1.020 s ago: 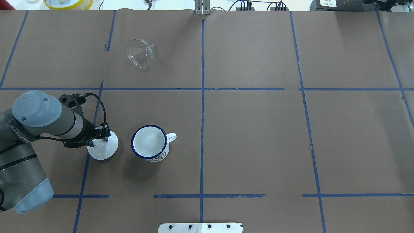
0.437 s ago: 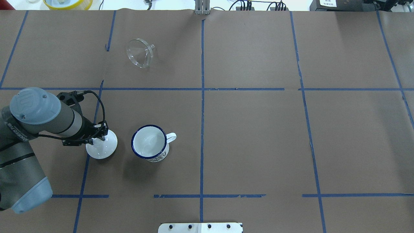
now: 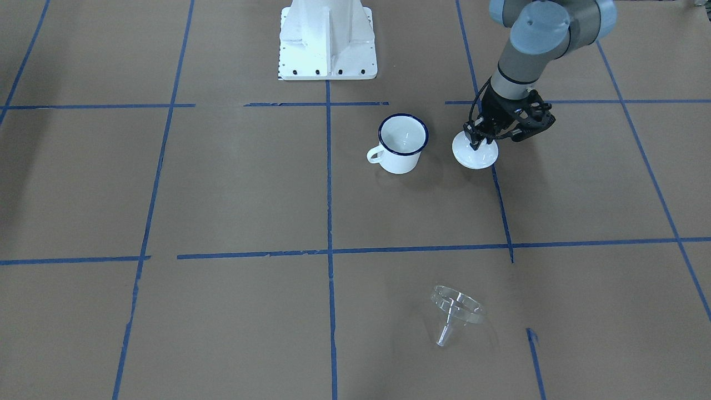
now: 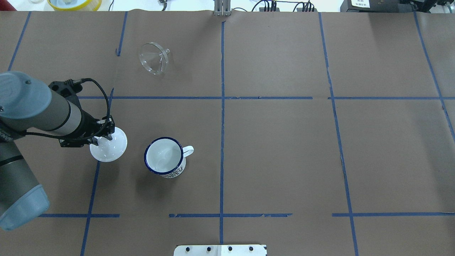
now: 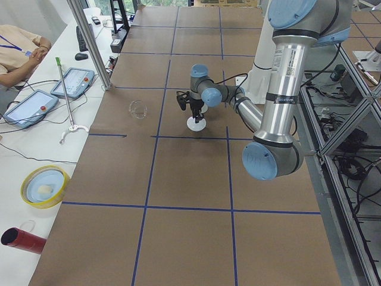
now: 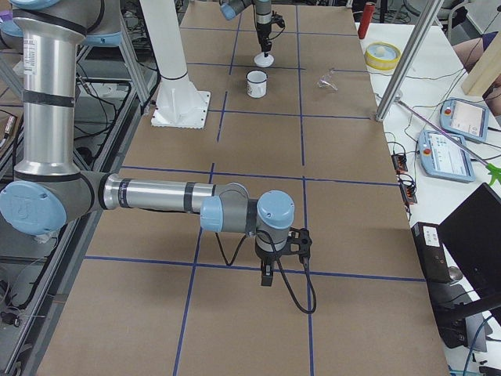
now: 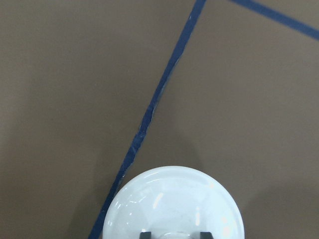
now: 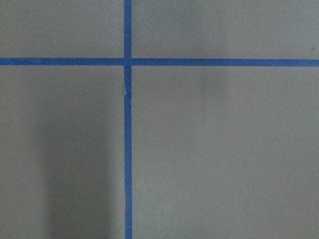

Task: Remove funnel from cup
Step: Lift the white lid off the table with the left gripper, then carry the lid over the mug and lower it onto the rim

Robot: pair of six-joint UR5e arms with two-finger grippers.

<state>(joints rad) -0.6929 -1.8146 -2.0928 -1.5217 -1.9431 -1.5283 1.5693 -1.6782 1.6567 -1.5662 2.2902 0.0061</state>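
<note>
The clear funnel (image 4: 153, 58) lies on its side on the brown table at the far left, well apart from the cup; it also shows in the front view (image 3: 455, 311). The cup (image 4: 164, 156), a white mug with a blue rim, stands upright and empty (image 3: 401, 143). My left gripper (image 4: 101, 139) is shut on the knob of a white domed lid (image 4: 109, 151), left of the cup. In the left wrist view the lid (image 7: 174, 199) fills the bottom edge. My right gripper (image 6: 268, 278) shows only in the exterior right view, far from both; it is empty, but I cannot tell whether it is open or closed.
The robot's white base plate (image 3: 328, 39) stands at the near table edge. A yellow bowl (image 4: 74, 3) and a metal post (image 4: 222, 9) sit beyond the far edge. Blue tape lines (image 4: 222, 106) divide the brown table cover.
My left arm has lifted the lid higher above the table. The funnel and the cup have not moved.
</note>
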